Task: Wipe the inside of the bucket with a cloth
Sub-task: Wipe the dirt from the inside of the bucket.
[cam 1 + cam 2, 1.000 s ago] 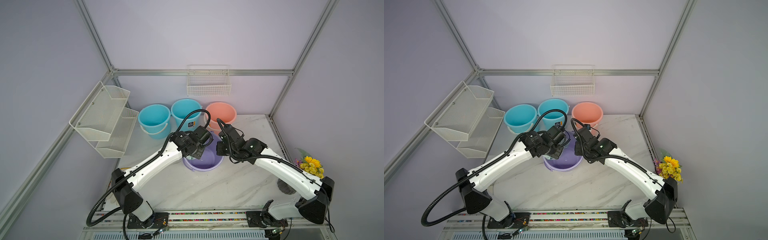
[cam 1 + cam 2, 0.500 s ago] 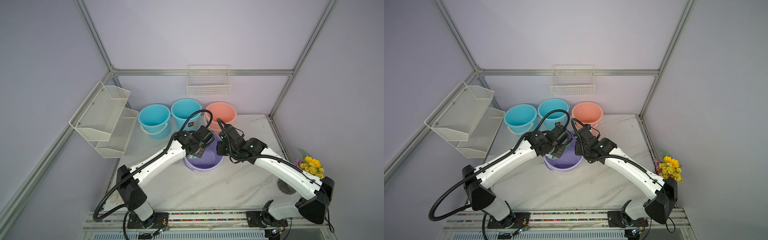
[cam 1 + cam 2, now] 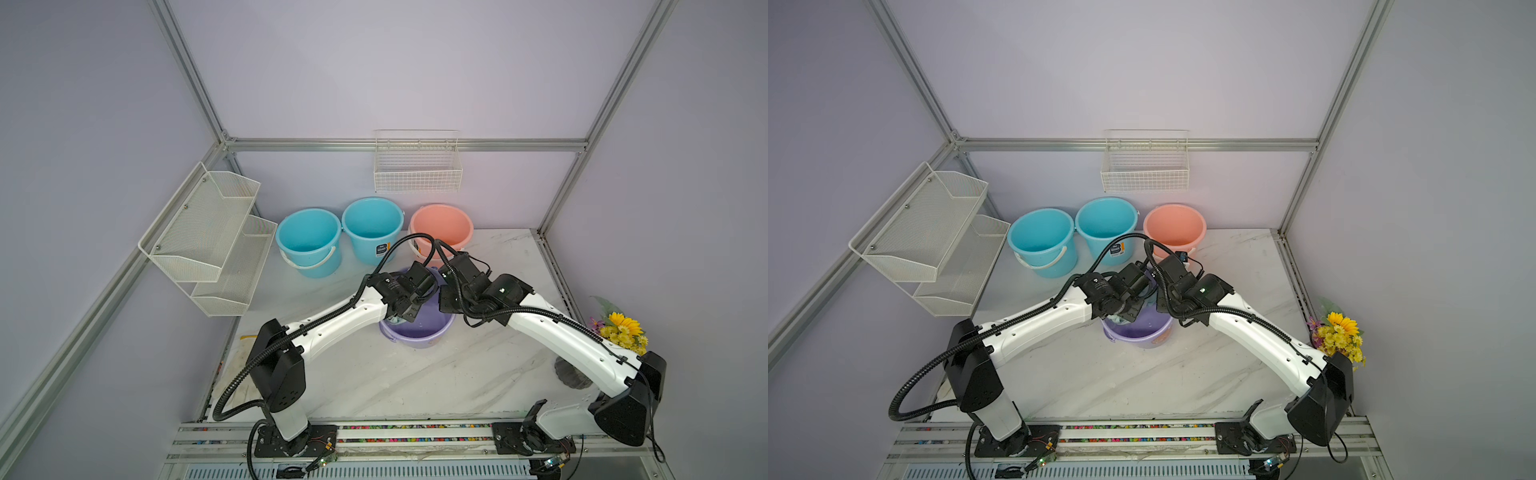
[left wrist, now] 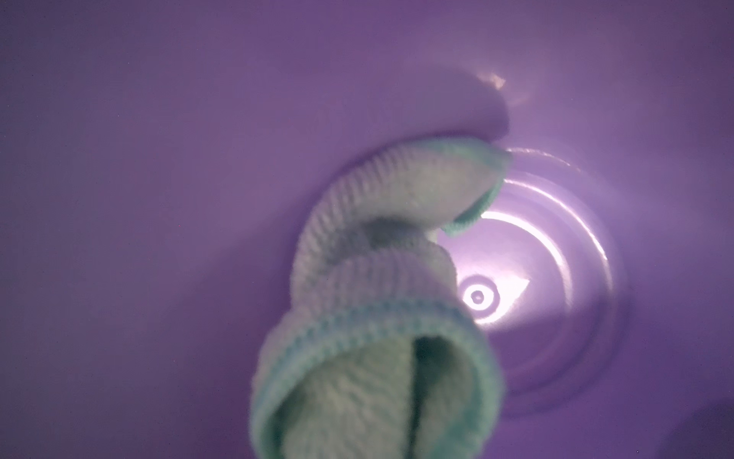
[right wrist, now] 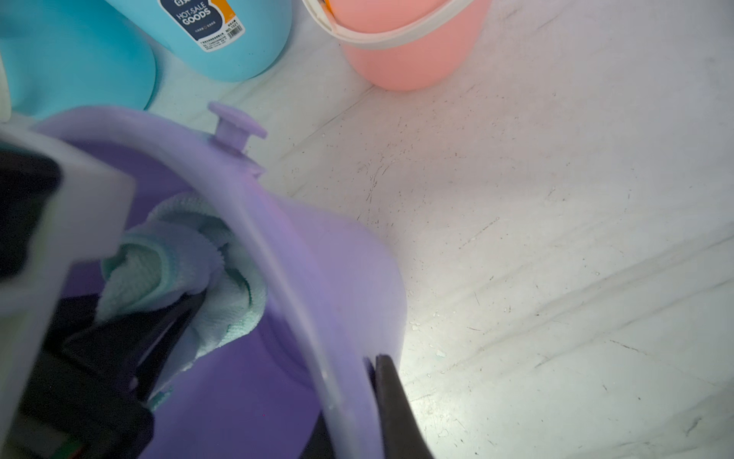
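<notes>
The purple bucket [image 3: 419, 332] [image 3: 1138, 334] stands mid-table. My left gripper [image 5: 186, 310] reaches down inside it, shut on the mint-green cloth [image 4: 377, 278] [image 5: 222, 286]. The bunched cloth hangs from the jaws and hides them in the left wrist view. Its lower end lies against the inner wall [image 4: 198, 159], where the wall meets the bucket's floor. My right gripper [image 5: 357, 381] is shut on the bucket's rim [image 5: 246, 206], with one dark finger [image 5: 391, 397] outside the wall. In both top views the two wrists meet over the bucket's mouth.
Two blue buckets [image 3: 309, 241] [image 3: 372, 228] and a pink bucket [image 3: 442, 226] stand behind the purple one. A tiered mesh rack [image 3: 208, 237] hangs on the left wall and a wire basket [image 3: 417, 168] on the back wall. Yellow flowers [image 3: 619, 330] sit at the right edge.
My left arm has reached lower into the bucket, carrying the cloth along inside it. The right arm holds the rim in the same place.
</notes>
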Controlling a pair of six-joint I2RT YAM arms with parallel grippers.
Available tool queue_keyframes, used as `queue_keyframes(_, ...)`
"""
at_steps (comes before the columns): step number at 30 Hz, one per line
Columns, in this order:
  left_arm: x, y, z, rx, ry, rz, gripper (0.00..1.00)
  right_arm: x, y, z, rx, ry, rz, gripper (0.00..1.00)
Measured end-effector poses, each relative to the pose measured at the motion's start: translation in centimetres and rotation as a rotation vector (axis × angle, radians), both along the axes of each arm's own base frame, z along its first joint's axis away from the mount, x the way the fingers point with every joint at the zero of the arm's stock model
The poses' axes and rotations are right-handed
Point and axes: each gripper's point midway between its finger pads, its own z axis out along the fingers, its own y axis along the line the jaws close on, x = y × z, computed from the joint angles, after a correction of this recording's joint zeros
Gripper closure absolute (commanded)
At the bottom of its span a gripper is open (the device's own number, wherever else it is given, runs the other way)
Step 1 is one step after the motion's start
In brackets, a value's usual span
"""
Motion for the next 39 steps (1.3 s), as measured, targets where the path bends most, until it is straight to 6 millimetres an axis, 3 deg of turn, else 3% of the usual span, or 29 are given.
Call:
queue_keyframes(5,-1.3,-0.1,-2.4,-0.013,0.083,-0.026,1.0,0.1,1.0,0.9,0.045,-0.03,0.022,1.0)
queue_keyframes(11,-1.5,-0.9,-0.8,-0.088,0.07,-0.045,1.0,0.0,1.0,1.7,0.062,-0.048,0.023,1.0)
queue_keyframes(16,-1.3,-1.0,3.2,-0.164,-0.001,-0.046,1.0,-0.1,0.9,2.2,0.072,-0.059,0.024,1.0)
queue_keyframes(26,-1.4,0.9,14.6,-0.399,-0.283,-0.006,1.0,0.0,1.2,2.4,0.089,-0.067,0.029,1.0)
queue_keyframes(29,-1.0,1.5,16.2,-0.422,-0.35,0.021,1.0,0.1,1.2,2.5,0.092,-0.068,0.029,1.0)
queue_keyframes(31,-0.5,1.5,15.9,-0.416,-0.363,0.033,1.0,0.1,1.2,2.5,0.092,-0.068,0.03,1.0)
queue_keyframes(34,0.1,0.8,14.0,-0.385,-0.34,0.037,1.0,0.1,1.2,2.5,0.092,-0.068,0.029,1.0)
queue_keyframes(39,1.1,-0.4,8.4,-0.314,-0.256,0.049,1.0,0.1,1.2,2.5,0.092,-0.068,0.03,1.0)
